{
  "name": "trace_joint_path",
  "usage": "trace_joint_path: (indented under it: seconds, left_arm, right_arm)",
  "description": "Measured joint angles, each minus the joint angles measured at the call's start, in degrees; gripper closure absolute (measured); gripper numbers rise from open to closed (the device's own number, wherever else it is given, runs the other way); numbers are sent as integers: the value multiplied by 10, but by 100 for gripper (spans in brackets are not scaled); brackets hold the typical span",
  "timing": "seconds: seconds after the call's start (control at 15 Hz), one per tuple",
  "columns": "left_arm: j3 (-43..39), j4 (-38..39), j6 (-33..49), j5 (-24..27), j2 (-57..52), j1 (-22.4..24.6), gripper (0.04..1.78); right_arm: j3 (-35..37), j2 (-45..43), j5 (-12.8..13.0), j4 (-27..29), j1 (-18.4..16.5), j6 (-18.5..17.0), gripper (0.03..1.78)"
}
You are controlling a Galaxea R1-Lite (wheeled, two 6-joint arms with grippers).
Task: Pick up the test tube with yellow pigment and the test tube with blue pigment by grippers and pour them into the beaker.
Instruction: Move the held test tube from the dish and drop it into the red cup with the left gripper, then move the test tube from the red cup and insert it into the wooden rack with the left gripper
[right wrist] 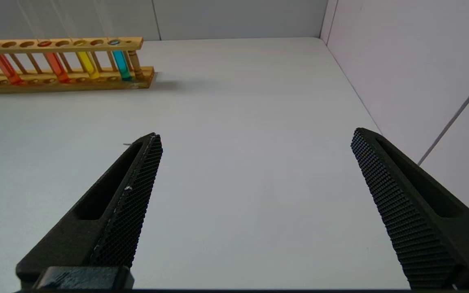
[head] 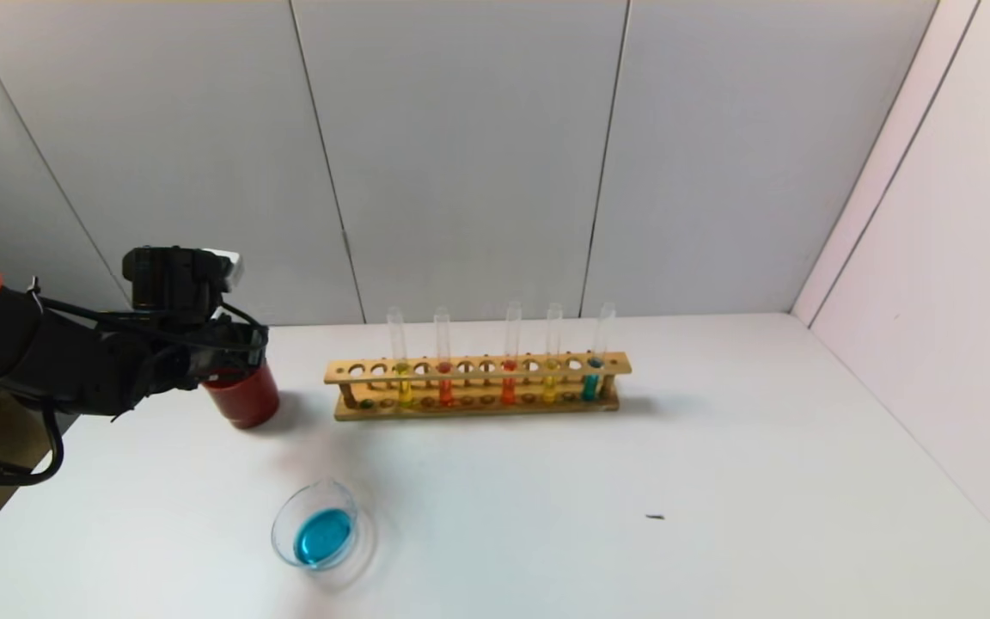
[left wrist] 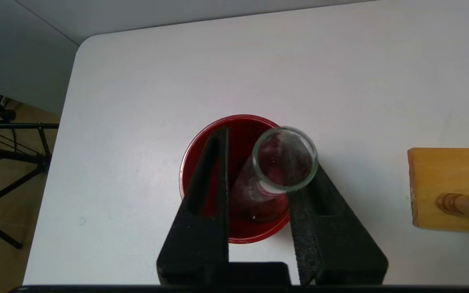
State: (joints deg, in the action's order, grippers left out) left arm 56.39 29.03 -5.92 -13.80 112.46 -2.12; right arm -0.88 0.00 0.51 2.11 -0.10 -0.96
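— Where's the left gripper (left wrist: 261,162)?
— Over the red cup (left wrist: 202,162), fingers barely open, gripping nothing — an empty tube (left wrist: 283,158) leans inside.
— Next?
— The beaker (head: 316,524) holds blue; the yellow tube (head: 403,387) waits in the rack (head: 478,368). The right gripper (right wrist: 255,138) gapes idle over the table — yellow likely follows

The left arm (head: 48,361) was matte black with a bright orange segment and loose black cables looped along it. A boxy black module with a white end cap topped the left gripper (left wrist: 259,191). The right gripper (right wrist: 255,175) had tapered black fingers (right wrist: 132,199) with cross-hatched pads and slotted sides.
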Motion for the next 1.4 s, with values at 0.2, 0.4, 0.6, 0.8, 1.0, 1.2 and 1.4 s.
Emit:
trace_joint_path:
  seconds: [0.2, 0.4, 0.6, 0.8, 1.0, 1.2, 1.4]
  left_arm:
    - [1, 0, -1, -1, -7, 0, 90]
    - [0, -3, -1, -1, -30, 0, 41]
    - [-18, -4, -1, -7, -74, -11, 13]
    - [-67, -4, 1, -12, -133, -39, 7]
    - [-128, -1, 12, -44, -198, -102, 7]
    - [-167, 1, 61, -102, -239, -195, 7]
    - [-187, 2, 127, -173, -248, -290, 7]
  right_arm:
    - [0, 0, 0, 0, 0, 0, 11]
    - [0, 0, 0, 0, 0, 0, 11]
    - [0, 0, 0, 0, 0, 0, 11]
    - [0, 0, 0, 0, 0, 0, 11]
    - [0, 0, 0, 0, 0, 0, 11]
    - [0, 0, 0, 0, 0, 0, 11]
    - [0, 0, 0, 0, 0, 0, 11]
